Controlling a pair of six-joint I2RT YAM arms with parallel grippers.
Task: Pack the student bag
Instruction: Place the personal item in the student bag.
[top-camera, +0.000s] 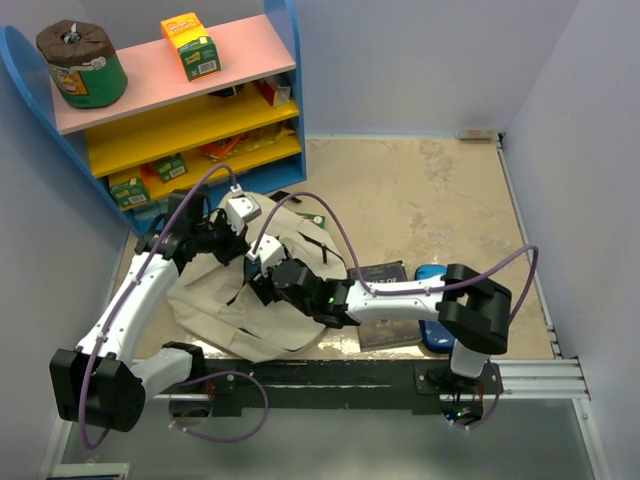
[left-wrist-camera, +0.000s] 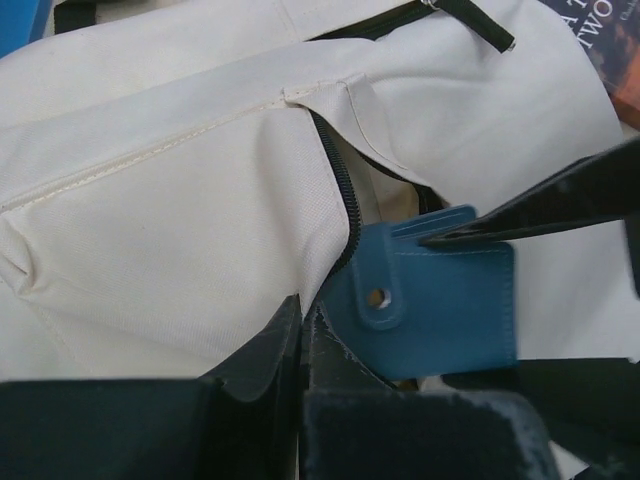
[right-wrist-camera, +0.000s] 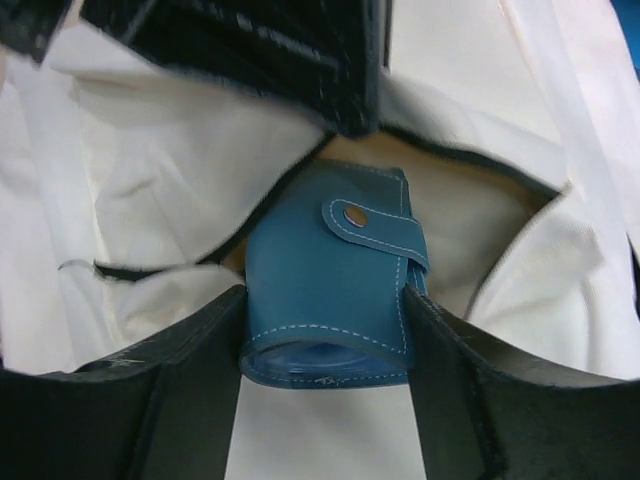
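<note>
The student bag, beige fabric with black zipper trim, lies crumpled in front of the left arm. My left gripper is shut on the bag's fabric at the zipper edge and holds the opening apart; its jaws are pressed together. My right gripper is opening around a small blue snap-flap case at the mouth of the bag. The case also shows in the left wrist view, partly inside the opening.
A dark book and a glossy blue pencil case lie on the table under the right arm. A coloured shelf with packets stands at the back left. White walls close in on the right and the back.
</note>
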